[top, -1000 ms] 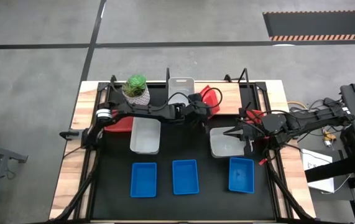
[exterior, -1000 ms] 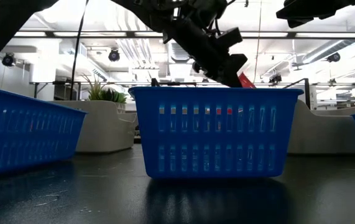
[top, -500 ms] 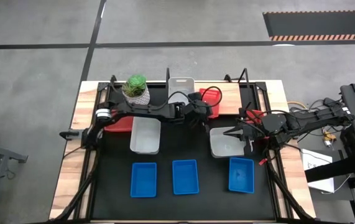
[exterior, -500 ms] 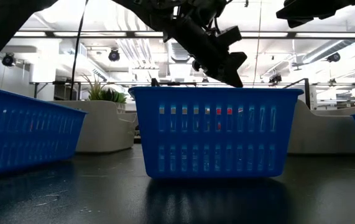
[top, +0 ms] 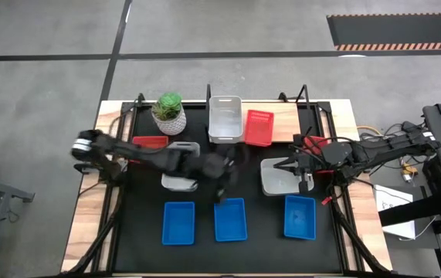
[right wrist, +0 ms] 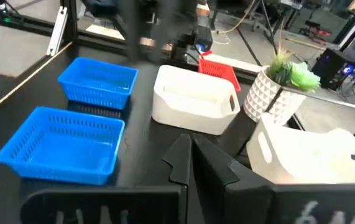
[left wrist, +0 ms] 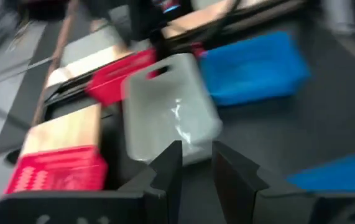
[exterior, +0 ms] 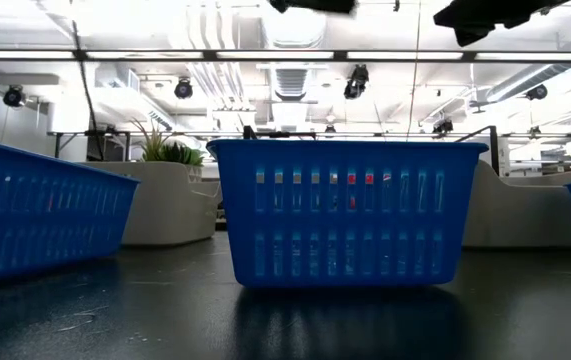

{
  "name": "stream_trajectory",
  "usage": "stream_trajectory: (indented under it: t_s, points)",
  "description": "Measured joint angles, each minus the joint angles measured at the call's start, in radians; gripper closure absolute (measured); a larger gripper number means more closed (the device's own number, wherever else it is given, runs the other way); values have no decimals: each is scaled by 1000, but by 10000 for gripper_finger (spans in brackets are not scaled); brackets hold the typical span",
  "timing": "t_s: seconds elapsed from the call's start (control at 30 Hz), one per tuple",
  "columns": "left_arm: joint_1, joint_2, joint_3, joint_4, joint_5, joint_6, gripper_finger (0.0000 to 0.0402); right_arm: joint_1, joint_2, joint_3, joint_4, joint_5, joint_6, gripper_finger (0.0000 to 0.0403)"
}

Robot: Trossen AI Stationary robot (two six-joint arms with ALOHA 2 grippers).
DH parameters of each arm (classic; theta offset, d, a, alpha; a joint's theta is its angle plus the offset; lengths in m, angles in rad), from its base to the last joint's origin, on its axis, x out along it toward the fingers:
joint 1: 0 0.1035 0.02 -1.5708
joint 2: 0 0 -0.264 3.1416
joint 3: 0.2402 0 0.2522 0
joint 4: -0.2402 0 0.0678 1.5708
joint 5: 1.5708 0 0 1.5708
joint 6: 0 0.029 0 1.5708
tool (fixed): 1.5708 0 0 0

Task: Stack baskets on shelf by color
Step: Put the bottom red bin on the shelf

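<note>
On the wooden shelf [top: 290, 122] at the table's far side, a white basket [top: 225, 118] and a red basket [top: 258, 127] stand side by side on their bases. My left gripper [top: 224, 188] is open and empty above the table's middle; its arm shows blurred. It looks toward a white basket [left wrist: 171, 106] on the table. My right gripper [top: 290, 166] is shut and empty, over the right white basket [top: 280, 179]. Three blue baskets [top: 178, 222] [top: 230, 218] [top: 300, 216] stand in a row near the front. Another white basket [top: 180, 174] lies partly under my left arm.
A plant in a white ribbed pot [top: 169, 112] stands at the shelf's left end. A red basket [top: 149, 143] lies at the table's left, another [top: 317, 143] under my right arm. In the low view the middle blue basket [exterior: 345, 212] fills the foreground.
My left gripper has set the red basket, tilted a second ago, flat on the shelf beside the white basket and let go. It has then swung fast toward the table's near edge, to the table's middle. My right arm has kept still.
</note>
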Motion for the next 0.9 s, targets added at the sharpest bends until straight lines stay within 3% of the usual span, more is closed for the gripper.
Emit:
stream_trajectory:
  t_s: [0.17,0.3,0.4,0.7,0.9]
  points:
    - [-107,-189,-238,170,0,6,332,0,109,4,89,6,73,394]
    - [-131,-329,-395,289,-1,13,332,0,210,87,38,100,105,394]
    - [-127,-415,-508,375,-5,11,332,-1,283,175,-27,115,106,394]
    - [-119,-564,-787,726,-19,63,332,-106,523,548,-489,124,195,394]
    - [-119,-621,-853,817,-18,64,332,-219,687,766,-746,-71,153,394]
